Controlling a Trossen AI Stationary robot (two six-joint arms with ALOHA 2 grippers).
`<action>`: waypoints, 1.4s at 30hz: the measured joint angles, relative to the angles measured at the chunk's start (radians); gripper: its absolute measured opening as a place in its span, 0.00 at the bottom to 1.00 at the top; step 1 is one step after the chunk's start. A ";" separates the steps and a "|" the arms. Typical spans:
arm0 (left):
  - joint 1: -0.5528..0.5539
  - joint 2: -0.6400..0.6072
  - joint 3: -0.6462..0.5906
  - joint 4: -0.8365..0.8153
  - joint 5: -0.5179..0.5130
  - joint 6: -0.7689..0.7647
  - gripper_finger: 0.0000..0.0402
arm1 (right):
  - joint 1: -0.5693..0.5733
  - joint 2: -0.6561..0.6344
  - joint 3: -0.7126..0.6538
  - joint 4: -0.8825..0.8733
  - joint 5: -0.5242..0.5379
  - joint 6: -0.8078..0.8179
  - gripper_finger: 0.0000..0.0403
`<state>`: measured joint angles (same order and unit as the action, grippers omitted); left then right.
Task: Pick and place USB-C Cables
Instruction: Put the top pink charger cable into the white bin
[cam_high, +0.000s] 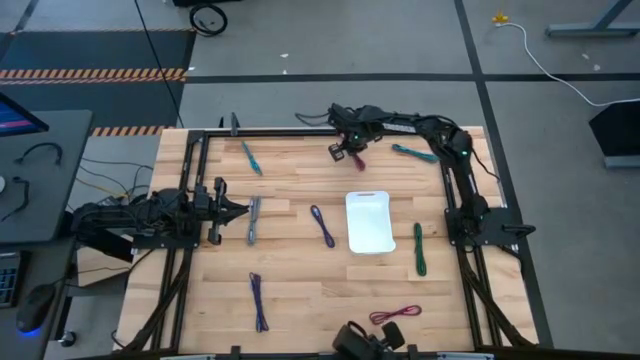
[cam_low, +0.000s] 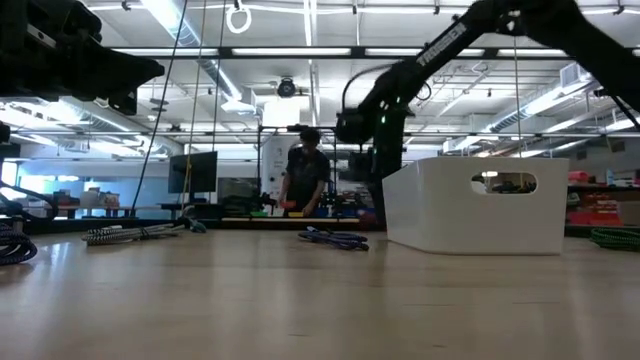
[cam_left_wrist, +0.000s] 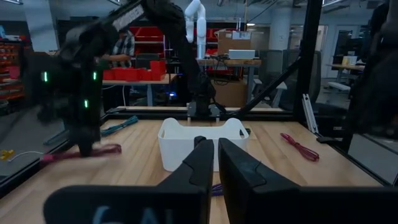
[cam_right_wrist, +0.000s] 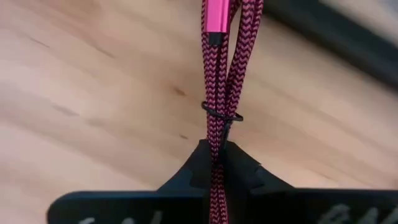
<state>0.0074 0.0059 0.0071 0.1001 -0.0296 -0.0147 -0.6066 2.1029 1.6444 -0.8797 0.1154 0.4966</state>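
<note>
No brand or legible writing is seen. R gripper (cam_right_wrist: 217, 155) is clenched on a maroon cable (cam_right_wrist: 221, 93), held above the table (cam_high: 300, 290) near its far edge; the bundle's long axis runs straight out ahead of the fingers, pink plug end farthest out. L gripper (cam_left_wrist: 214, 155) is parked w/ fingers nearly shut, empty, grey cable (cam_high: 254, 220) just ahead.

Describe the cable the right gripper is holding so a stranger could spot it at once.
Start at the white tray mid-table, then look toward the far edge, where the right gripper is shut on the pink-and-black braided cable. Unlike the cables lying flat around it, this one is pinched between fingers.
</note>
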 joint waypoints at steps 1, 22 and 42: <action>0.000 0.000 0.000 0.000 0.000 0.000 0.09 | 0.004 -0.028 0.003 -0.008 0.000 0.001 0.04; 0.000 0.000 0.000 0.000 0.000 0.000 0.09 | 0.346 -0.519 0.004 -0.106 -0.024 0.498 0.04; 0.000 0.000 0.000 0.000 0.000 0.000 0.10 | 0.703 -0.533 -0.393 0.010 -0.205 1.138 0.04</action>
<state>0.0071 0.0063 0.0069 0.1001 -0.0293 -0.0147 0.0963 1.5696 1.2517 -0.8699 -0.0893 1.6349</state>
